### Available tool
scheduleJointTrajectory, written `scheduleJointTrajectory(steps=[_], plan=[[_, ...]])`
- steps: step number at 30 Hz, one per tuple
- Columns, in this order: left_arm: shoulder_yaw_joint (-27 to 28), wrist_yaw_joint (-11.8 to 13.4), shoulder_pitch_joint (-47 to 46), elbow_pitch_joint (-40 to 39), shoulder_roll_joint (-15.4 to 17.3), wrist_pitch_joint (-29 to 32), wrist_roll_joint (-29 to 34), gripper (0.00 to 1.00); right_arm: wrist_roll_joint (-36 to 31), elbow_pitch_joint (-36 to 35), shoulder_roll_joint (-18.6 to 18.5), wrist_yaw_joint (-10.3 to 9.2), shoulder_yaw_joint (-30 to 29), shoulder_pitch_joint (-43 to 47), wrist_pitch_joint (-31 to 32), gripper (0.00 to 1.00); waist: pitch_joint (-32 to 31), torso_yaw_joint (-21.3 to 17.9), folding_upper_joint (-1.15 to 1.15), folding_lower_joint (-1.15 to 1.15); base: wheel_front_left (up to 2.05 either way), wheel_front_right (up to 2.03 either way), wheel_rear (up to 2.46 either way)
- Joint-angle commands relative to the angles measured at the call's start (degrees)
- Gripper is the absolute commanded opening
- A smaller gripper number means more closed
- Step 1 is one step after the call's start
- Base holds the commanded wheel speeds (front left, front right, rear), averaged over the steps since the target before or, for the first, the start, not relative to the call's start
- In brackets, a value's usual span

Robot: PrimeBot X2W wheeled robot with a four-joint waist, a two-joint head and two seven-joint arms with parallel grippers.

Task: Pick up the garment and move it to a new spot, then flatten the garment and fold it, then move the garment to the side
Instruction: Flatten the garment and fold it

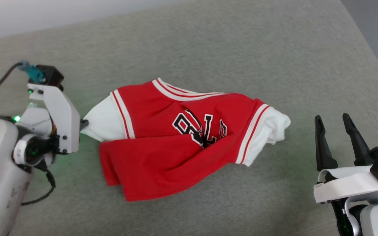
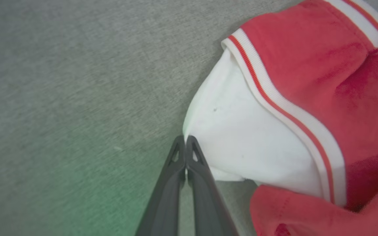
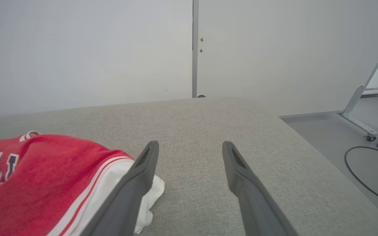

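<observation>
The garment [image 1: 162, 144], a red jersey T-shirt with white sleeves, stripe trim and black-and-white lettering, lies crumpled on the grey fabric surface [image 1: 208, 49]. Its lower part is folded up over the chest. My left gripper [image 1: 84, 124] is at its left side, shut, with the tips [image 2: 185, 140] pinching the edge of the white left sleeve [image 2: 241, 137], which is drawn to a point. My right gripper [image 1: 335, 119] stands open to the right of the garment, a short way from the bunched white right sleeve [image 1: 276, 126]. Nothing is between its fingers [image 3: 143, 170]; the sleeve [image 3: 149, 200] lies just left of them.
The grey surface ends at an edge on the right [image 1: 372, 55], with floor beyond. A pale wall [image 3: 77, 49] runs behind it. A black cable [image 3: 366, 177] and a wheeled metal frame [image 3: 369, 111] are on the floor at the right.
</observation>
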Motion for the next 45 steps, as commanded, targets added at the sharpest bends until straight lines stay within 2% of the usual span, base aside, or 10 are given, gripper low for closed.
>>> scheduleJointTrajectory(steps=[1,15,26,27,28,30,31,32,33,45], plan=[[0.6,0.5,1.2,-0.5,0.3,-0.6,-0.5,0.00,-1.0,-0.4,0.1,-0.02,-0.3,0.9,0.6,1.00,-2.5,3.1,0.00,0.00,0.00,0.00,0.00],[3.5,1.7,8.7,-2.9,3.9,-6.5,-0.5,0.00,-3.7,-3.6,-0.4,-0.02,-1.2,4.0,5.8,1.00,-9.1,11.7,0.00,0.00,0.00,0.00,0.00],[3.7,-1.1,12.3,3.6,2.5,-13.5,-0.7,0.00,-2.8,-4.7,-1.1,-0.02,-0.4,5.9,8.8,1.00,-12.7,14.3,0.00,0.00,0.00,0.00,0.00],[3.5,-1.3,12.3,4.1,2.1,-14.1,-0.6,0.13,-2.7,-4.8,-1.2,-0.02,-0.4,5.9,9.1,1.00,-12.9,14.4,0.00,0.00,0.00,0.00,0.00],[3.5,-1.6,12.1,4.9,1.7,-14.7,-0.7,0.35,-2.6,-4.9,-1.2,-0.02,-0.4,5.8,9.2,1.00,-13.0,14.5,0.00,0.00,0.00,0.00,0.00],[3.2,-2.0,11.9,6.2,1.1,-15.4,-0.7,0.37,-2.5,-5.0,-1.3,-0.02,-0.2,5.8,9.5,1.00,-13.4,14.7,0.00,0.00,0.00,0.00,0.00],[3.0,-2.3,11.6,6.6,1.0,-16.1,-0.4,0.44,-2.4,-5.0,-1.3,-0.02,-0.1,5.8,9.6,1.00,-13.5,14.8,0.00,0.00,0.00,0.00,0.00],[2.9,-2.7,11.3,7.0,0.7,-16.8,-0.2,0.79,-2.4,-5.0,-1.3,-0.02,-0.1,5.9,9.7,1.00,-13.7,14.8,0.00,0.00,0.00,0.00,0.00],[2.7,-2.9,11.1,7.5,0.4,-17.5,-0.1,0.96,-2.3,-5.0,-1.4,-0.02,0.0,6.0,9.8,1.00,-13.9,15.0,0.00,0.00,0.00,0.00,0.00],[2.6,-4.8,12.8,6.1,0.4,-25.7,0.6,1.00,-2.0,-5.3,-1.2,-0.02,0.7,7.8,9.6,1.00,-17.9,16.3,0.00,0.00,0.00,0.00,0.00]])
